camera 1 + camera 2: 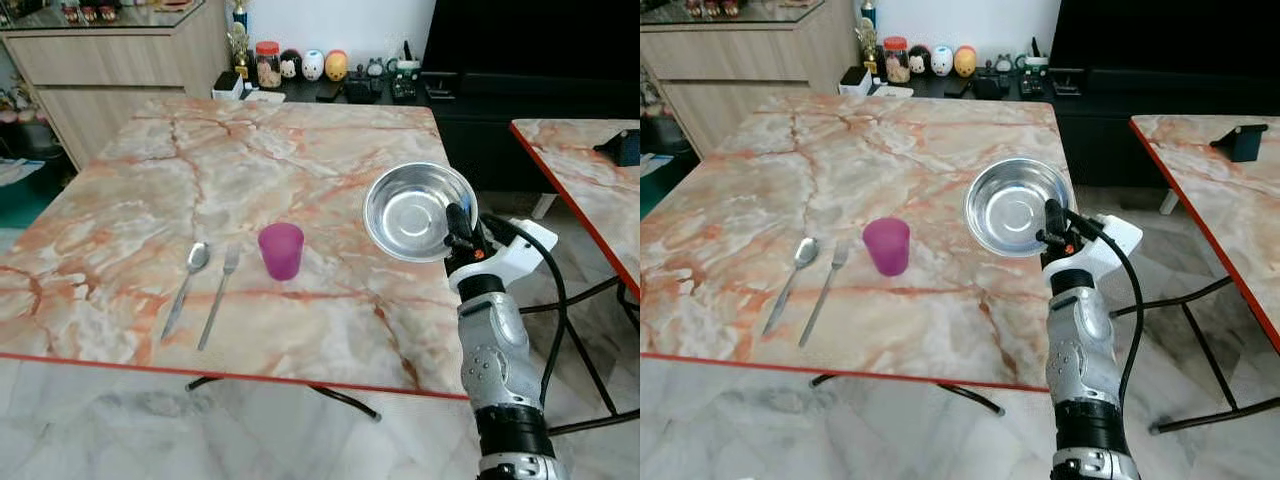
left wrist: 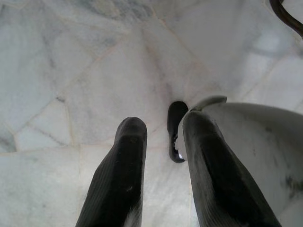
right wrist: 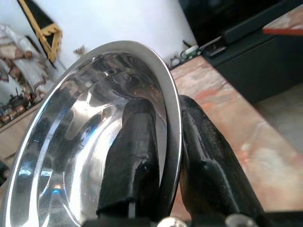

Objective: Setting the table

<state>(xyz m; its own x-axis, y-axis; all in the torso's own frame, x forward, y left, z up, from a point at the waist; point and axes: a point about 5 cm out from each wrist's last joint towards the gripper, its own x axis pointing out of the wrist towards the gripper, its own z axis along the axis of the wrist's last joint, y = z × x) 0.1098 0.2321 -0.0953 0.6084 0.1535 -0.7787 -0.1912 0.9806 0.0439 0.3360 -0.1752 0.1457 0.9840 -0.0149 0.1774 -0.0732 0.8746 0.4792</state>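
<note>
**Bowl held at table's right edge**

A marble table (image 1: 300, 160) fills the room's foreground. Over its right side a steel bowl (image 1: 410, 215), judged light, stiff and slippery, is pinched by its rim in the right gripper (image 3: 163, 156). The left gripper (image 2: 161, 156) hangs idle, narrowly parted. A cup (image 1: 281, 250), fork (image 1: 219, 295) and spoon (image 1: 187, 285) are laid.

Spoon (image 1: 186, 283) left of fork (image 1: 219, 294); cup (image 1: 281, 250) right, on table (image 1: 300, 150).
</note>
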